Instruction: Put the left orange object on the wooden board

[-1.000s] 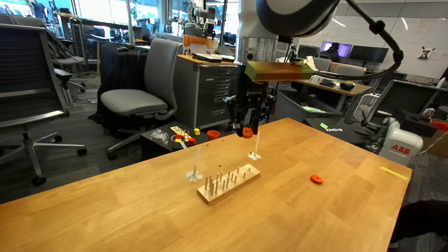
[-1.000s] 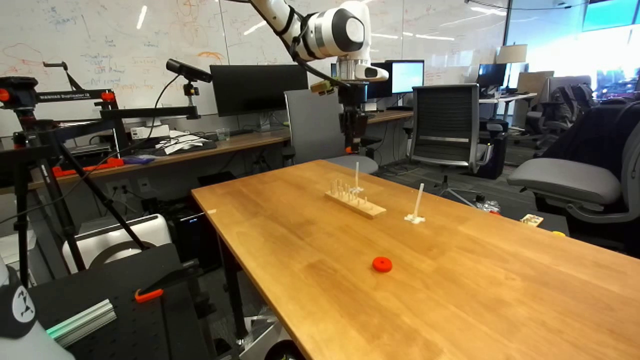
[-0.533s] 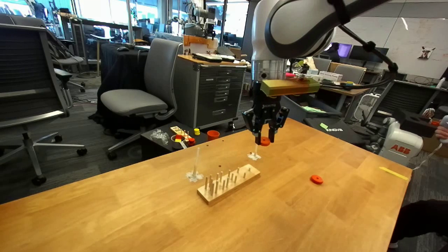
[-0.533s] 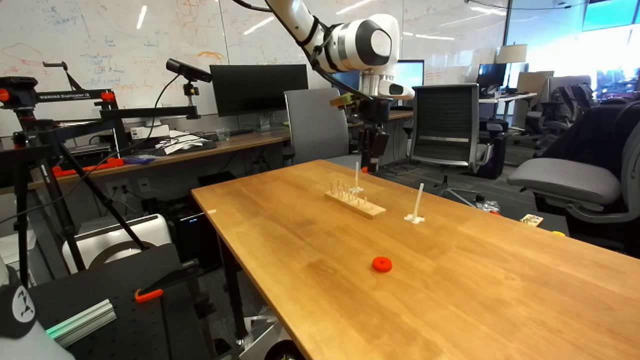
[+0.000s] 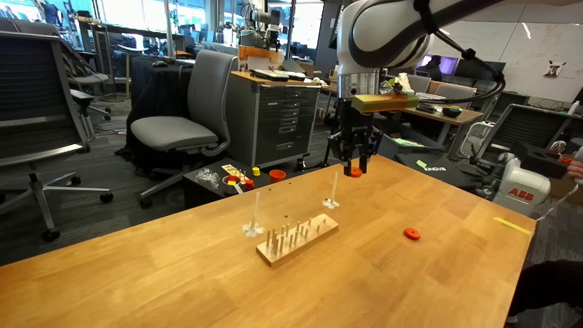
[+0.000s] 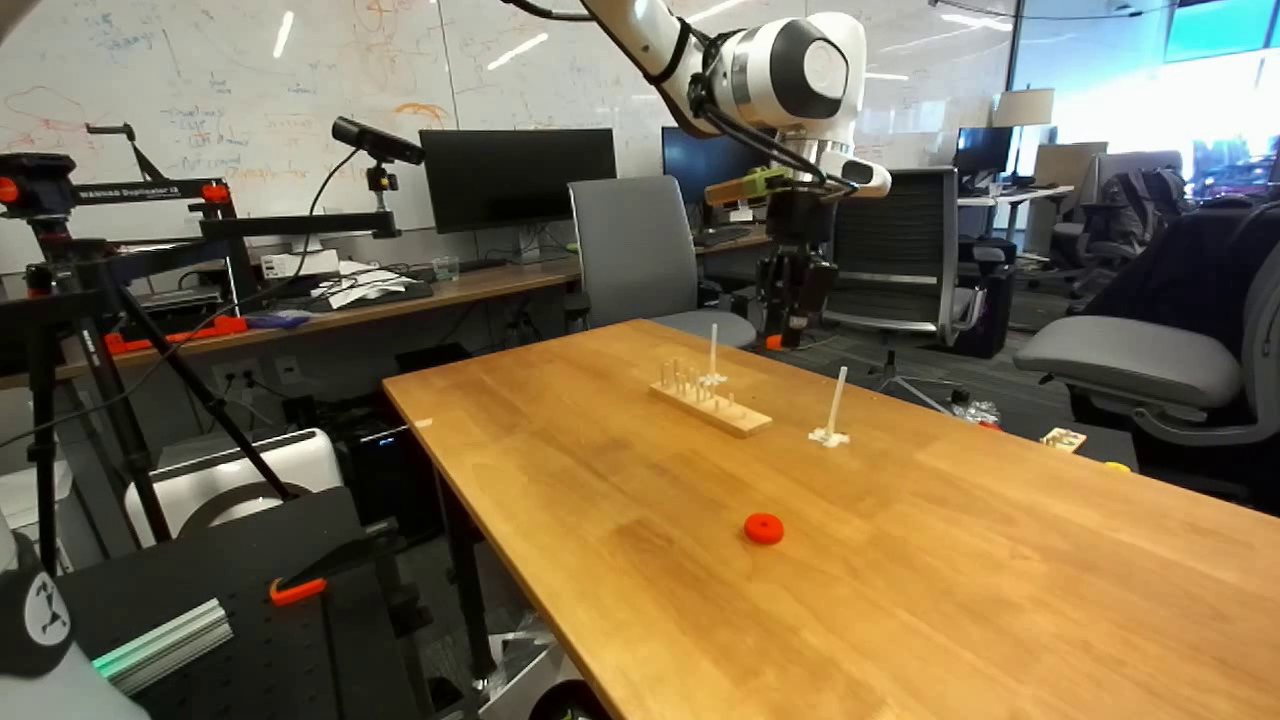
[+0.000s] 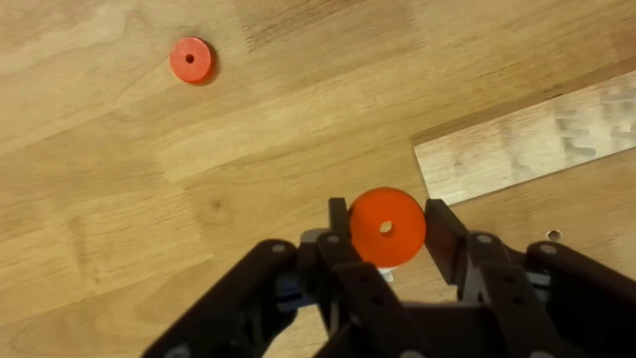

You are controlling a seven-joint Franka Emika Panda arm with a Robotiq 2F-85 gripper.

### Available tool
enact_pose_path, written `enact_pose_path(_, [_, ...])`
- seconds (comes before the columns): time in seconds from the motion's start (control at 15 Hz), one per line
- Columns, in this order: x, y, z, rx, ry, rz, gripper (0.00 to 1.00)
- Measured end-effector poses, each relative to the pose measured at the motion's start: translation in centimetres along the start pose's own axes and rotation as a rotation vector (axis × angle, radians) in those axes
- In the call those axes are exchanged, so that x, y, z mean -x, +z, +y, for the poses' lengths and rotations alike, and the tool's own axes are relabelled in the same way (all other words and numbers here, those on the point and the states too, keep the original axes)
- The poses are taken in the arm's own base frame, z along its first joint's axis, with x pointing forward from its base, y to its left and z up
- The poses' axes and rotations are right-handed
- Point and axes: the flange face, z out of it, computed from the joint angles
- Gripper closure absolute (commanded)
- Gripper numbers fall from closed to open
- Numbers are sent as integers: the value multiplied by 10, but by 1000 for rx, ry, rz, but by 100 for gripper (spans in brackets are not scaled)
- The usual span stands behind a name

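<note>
In an exterior view a white, marker-scrawled whiteboard (image 6: 540,95) spanned the wall across the upper frame. A large honey-brown wooden tabletop (image 5: 182,273) filled the lower frame in both exterior views. A dark metal drawer cabinet (image 5: 284,130) stood at upper centre; right of it, a grey plastic bin (image 5: 391,148) held something pale green (image 5: 407,142). Left of centre, past the table's far edge, was a low black stand (image 5: 205,196). A black two-fingered gripper (image 5: 355,171) hung fingers-down just right of centre. At lower centre a pale-wood rectangular board (image 5: 304,246) lay on the tabletop, carrying rows of upright pegs (image 5: 275,246). On the stand sat an orange cup (image 5: 277,177), its inside too small to make out, and a small round cup (image 5: 231,187) with a red-and-yellow piece (image 5: 232,179) in it. Two thin whitish posts (image 5: 334,187) rose from the tabletop near the board. The flat round orange disc with a central hole (image 7: 387,248) was pinched between the gripper's fingers, clear of the tabletop and apart from the board; a near-identical redder disc (image 5: 412,233) lay at lower right.
</note>
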Motion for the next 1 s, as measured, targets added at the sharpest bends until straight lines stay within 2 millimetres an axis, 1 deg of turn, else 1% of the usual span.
enact_pose_path(0.2, [-5,-15,2,7,-40,-17,83])
enact_pose_path(0.33, [-8,-17,1,14,-72,-35,83])
enact_pose_path(1.0, [-21,-3,-13,48,-184,-137,83])
